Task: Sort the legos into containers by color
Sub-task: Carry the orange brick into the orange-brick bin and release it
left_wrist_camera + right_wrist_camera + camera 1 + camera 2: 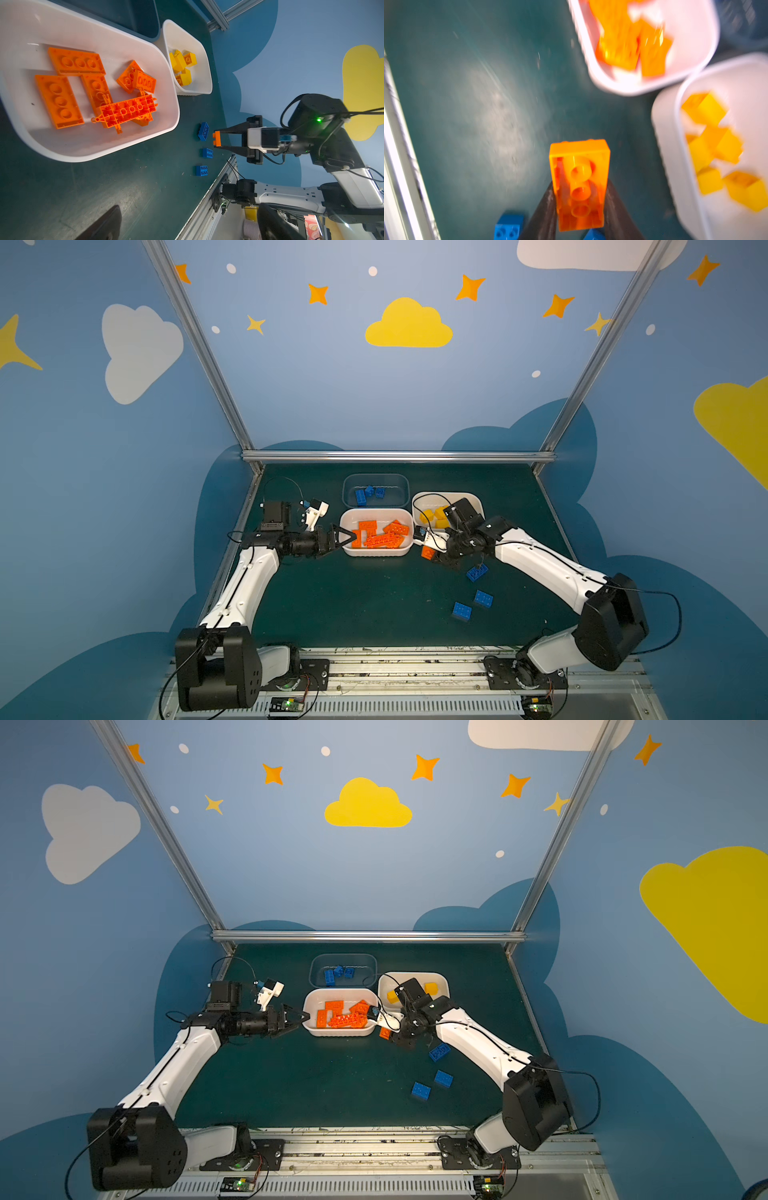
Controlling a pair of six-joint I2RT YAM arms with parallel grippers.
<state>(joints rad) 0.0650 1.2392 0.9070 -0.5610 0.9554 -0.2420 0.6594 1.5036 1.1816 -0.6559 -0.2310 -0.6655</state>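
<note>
My right gripper (580, 185) is shut on a small orange brick (216, 138), held just off the right end of the white tub (376, 552) that holds several orange legos and the flat orange lattice piece (126, 112). A second white tub (446, 494) behind it holds yellow bricks (182, 64). The transparent bluish tub (376, 477) at the back holds blue bricks (368, 494). Three blue bricks (477, 572) (483, 598) (462, 611) lie loose on the mat under and in front of the right arm. My left gripper (347, 537) hangs open at the orange tub's left end, empty.
The three tubs stand close together at the back middle of the dark green mat (353, 605). An aluminium rail (395, 456) and blue walls close the back and sides. A metal track (399, 668) with the arm bases runs along the front edge.
</note>
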